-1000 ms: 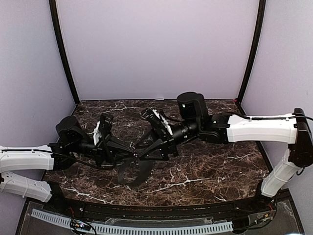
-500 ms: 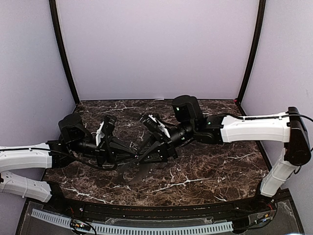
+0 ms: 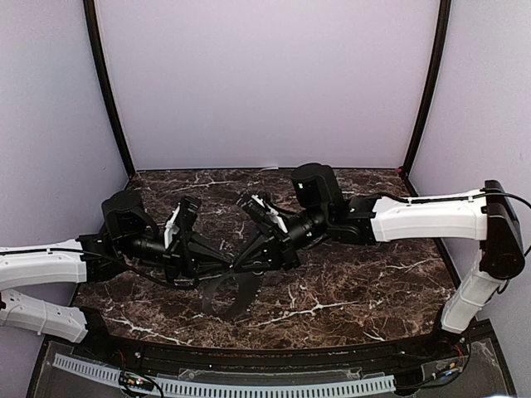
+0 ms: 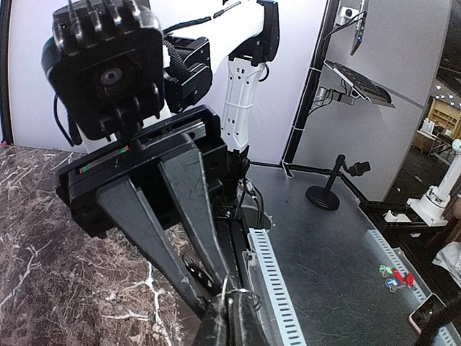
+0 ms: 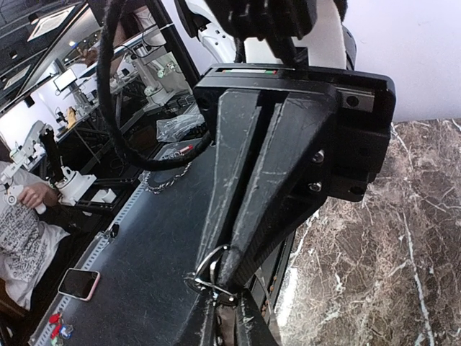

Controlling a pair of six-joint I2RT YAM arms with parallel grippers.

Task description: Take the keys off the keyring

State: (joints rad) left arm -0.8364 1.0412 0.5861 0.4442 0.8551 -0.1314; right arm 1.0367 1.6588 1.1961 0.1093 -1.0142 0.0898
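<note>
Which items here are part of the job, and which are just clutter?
Job: keyring, pinched between left tool and right tool; no keys discernible.
Lying about: phone, chain, small coloured bits on the bench.

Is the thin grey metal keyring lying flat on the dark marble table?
No, the thin grey metal keyring is clamped at the tip of the black left end effector, above the dark marble table.

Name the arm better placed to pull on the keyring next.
Right, probably: the left end effector is shut on the keyring, anchoring it, and the right end effector meets it tip to tip, lined up to pull.
</note>
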